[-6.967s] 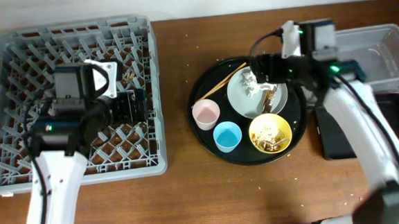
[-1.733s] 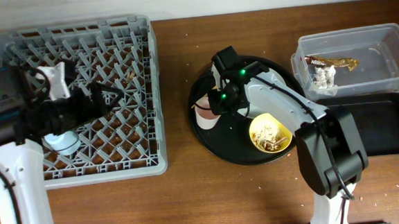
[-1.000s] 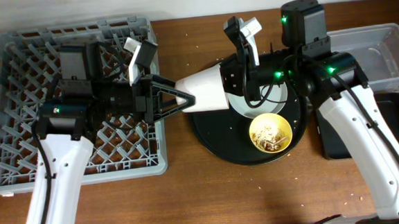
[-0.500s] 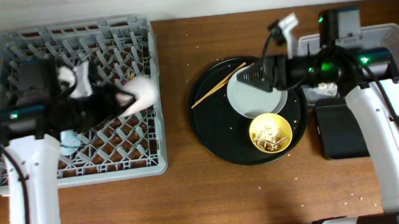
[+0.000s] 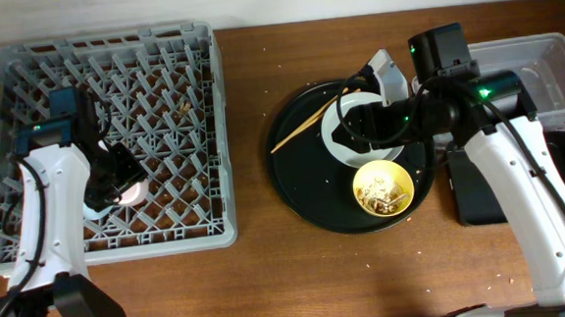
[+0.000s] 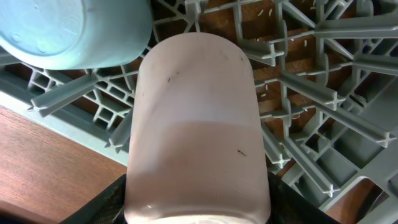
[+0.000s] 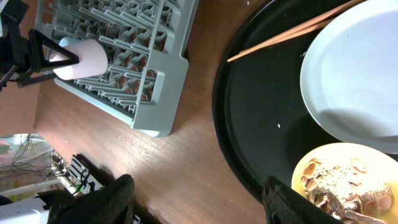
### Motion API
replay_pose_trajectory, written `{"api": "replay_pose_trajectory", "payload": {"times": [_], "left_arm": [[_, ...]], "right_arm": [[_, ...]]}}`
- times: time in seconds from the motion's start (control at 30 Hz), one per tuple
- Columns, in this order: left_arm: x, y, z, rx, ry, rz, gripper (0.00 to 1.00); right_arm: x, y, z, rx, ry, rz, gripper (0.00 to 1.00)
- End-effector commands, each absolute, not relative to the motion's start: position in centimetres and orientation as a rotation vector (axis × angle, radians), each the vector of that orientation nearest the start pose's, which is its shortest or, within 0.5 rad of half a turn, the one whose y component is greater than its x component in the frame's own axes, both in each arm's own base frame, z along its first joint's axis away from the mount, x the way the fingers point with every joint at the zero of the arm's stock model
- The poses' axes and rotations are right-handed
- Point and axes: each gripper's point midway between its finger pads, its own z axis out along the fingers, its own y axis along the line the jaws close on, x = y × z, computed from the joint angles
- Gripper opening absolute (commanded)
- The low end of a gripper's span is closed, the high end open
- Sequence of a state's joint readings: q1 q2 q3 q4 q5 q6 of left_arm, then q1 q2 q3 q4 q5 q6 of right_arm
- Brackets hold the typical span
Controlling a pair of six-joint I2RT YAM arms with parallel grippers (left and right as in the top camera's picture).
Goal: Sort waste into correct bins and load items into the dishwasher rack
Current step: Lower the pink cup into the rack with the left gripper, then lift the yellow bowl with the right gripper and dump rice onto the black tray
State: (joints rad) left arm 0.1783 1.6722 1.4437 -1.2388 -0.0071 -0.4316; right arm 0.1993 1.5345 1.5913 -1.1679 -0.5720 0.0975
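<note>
My left gripper (image 5: 117, 178) is shut on the small pink cup (image 5: 130, 193) and holds it on its side low over the grey dishwasher rack (image 5: 173, 57), front left. The left wrist view shows the pink cup (image 6: 196, 124) between the jaws (image 6: 196, 208), with the blue cup (image 6: 68, 31) in the rack (image 6: 311, 93) just beyond. My right gripper (image 5: 359, 124) is open and empty over the pale plate (image 5: 338, 140). The right wrist view shows the plate (image 7: 360, 74), chopsticks (image 7: 286, 37), yellow bowl (image 7: 348, 186) with scraps and open fingers (image 7: 199, 205). Tissue and wrapper are hidden.
The large round black tray (image 5: 299, 187) holds the plate, chopsticks (image 5: 305, 126) and yellow bowl (image 5: 383, 190). The clear tub (image 5: 547, 64) stands at the far right, with the shallow black tray (image 5: 482, 200) in front of it. Crumbs lie on the wooden table.
My left gripper has carried the pink cup down and left to the rack's front left, beside the blue cup. My right gripper has moved left and higher over the plate.
</note>
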Motion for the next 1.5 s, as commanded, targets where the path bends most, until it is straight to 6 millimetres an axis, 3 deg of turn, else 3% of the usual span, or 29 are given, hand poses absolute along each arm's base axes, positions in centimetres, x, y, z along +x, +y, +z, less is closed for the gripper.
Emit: {"api": "replay_pose_trajectory", "payload": {"times": [0.0, 0.13, 0.2, 0.27, 0.4, 0.57, 0.63, 0.7, 0.77, 0.87, 0.9, 0.97, 1.07, 1.2, 1.27, 1.3, 1.4, 1.43, 1.47], "left_arm": [[32.2, 3.9, 13.4, -0.902, 2.915, -0.181, 0.5], [32.3, 3.6, 15.6, -0.867, 2.876, -0.212, 0.49], [32.2, 3.6, 18.7, -0.836, 2.8, -0.22, 0.49], [31.6, 3.5, 19.9, -0.825, 2.772, -0.223, 0.5], [30.3, 3.7, 18.4, -0.851, 2.826, -0.182, 0.5], [29.4, 3.5, 13.7, -0.873, 2.878, -0.177, 0.5], [29.9, 3.6, 12.4, -0.887, 2.855, -0.182, 0.68], [31.6, 3.9, 12.8, -0.862, 2.788, -0.19, 0.85], [32.1, 4.0, 13.1, -0.853, 2.765, -0.194, 0.94], [33.6, 3.7, 17.1, -0.802, 2.71, -0.247, 0.95], [34.5, 2.2, 20.9, -0.619, 2.683, -0.353, 0.95], [34.8, -1.1, 26.3, -0.255, 2.603, -0.502, 0.95], [33.7, -6.3, 31.1, 0.151, 2.446, -0.664, 0.95], [32.4, -10.3, 31.5, 0.341, 2.433, -0.703, 0.95], [32.0, -12.0, 31.1, 0.412, 2.44, -0.702, 0.95], [32.0, -12.6, 30.8, 0.439, 2.45, -0.687, 0.95], [32.2, -13.2, 30.1, 0.464, 2.471, -0.67, 0.96], [32.3, -13.2, 30.0, 0.463, 2.474, -0.67, 0.99], [32.2, -13.2, 30.0, 0.463, 2.474, -0.671, 0.99]], "right_arm": [[32.2, 16.0, 25.7, -0.325, 2.631, 0.845, 0.67], [32.2, 16.0, 25.6, -0.324, 2.632, 0.844, 0.68], [32.2, 16.0, 25.7, -0.326, 2.631, 0.844, 0.68], [32.2, 16.0, 25.7, -0.326, 2.631, 0.844, 0.68], [32.2, 16.0, 25.7, -0.325, 2.632, 0.845, 0.68], [32.2, 16.0, 25.6, -0.325, 2.632, 0.845, 0.69], [32.2, 16.0, 25.6, -0.325, 2.632, 0.845, 0.68], [32.2, 16.0, 25.7, -0.325, 2.632, 0.846, 0.69], [32.2, 16.0, 25.7, -0.325, 2.632, 0.846, 0.69], [32.4, 15.4, 25.2, -0.309, 2.649, 0.786, 0.68], [32.8, 13.6, 24.1, -0.2, 2.706, 0.643, 0.68], [32.7, 11.5, 21.5, -0.053, 2.789, 0.467, 0.68], [31.2, 11.4, 16.2, -0.064, 2.916, 0.399, 0.67], [30.1, 11.9, 10.7, -0.093, 2.969, 0.391, 0.61], [29.8, 12.3, 9.7, -0.113, 2.97, 0.385, 0.45], [29.8, 12.2, 8.9, -0.135, 2.968, 0.328, 0.42], [29.0, 14.4, 4.6, -0.266, 3.011, 0.267, 0.43], [28.8, 14.5, 3.3, -0.287, 3.037, 0.202, 0.38], [28.9, 13.4, 1.9, -0.172, 3.064, 0.051, 0.3]]}}
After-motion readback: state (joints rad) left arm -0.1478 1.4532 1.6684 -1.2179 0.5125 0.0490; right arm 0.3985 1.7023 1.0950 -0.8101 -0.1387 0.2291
